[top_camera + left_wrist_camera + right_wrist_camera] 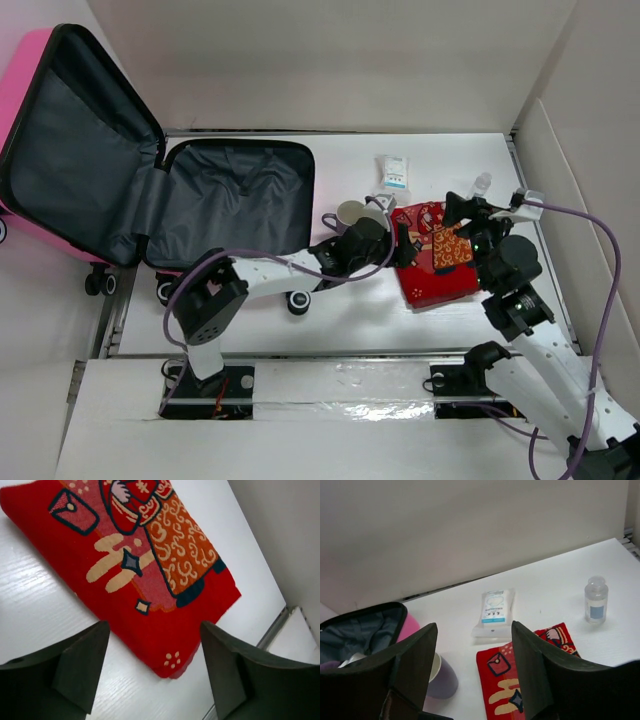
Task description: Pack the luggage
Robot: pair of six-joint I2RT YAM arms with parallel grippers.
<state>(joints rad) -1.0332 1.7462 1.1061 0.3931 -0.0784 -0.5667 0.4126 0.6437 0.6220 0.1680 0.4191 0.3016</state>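
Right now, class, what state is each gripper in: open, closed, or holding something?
Left gripper: open, holding nothing.
Right gripper: open, holding nothing.

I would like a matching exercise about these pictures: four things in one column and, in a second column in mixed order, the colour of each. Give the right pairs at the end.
Things
1. luggage
2. embroidered cloth
3. small bottle
4. mug

Colours
a. clear
b. purple
c. pink outside, dark grey inside
d. red

Right pairs: 1-c, 2-d, 3-a, 4-b
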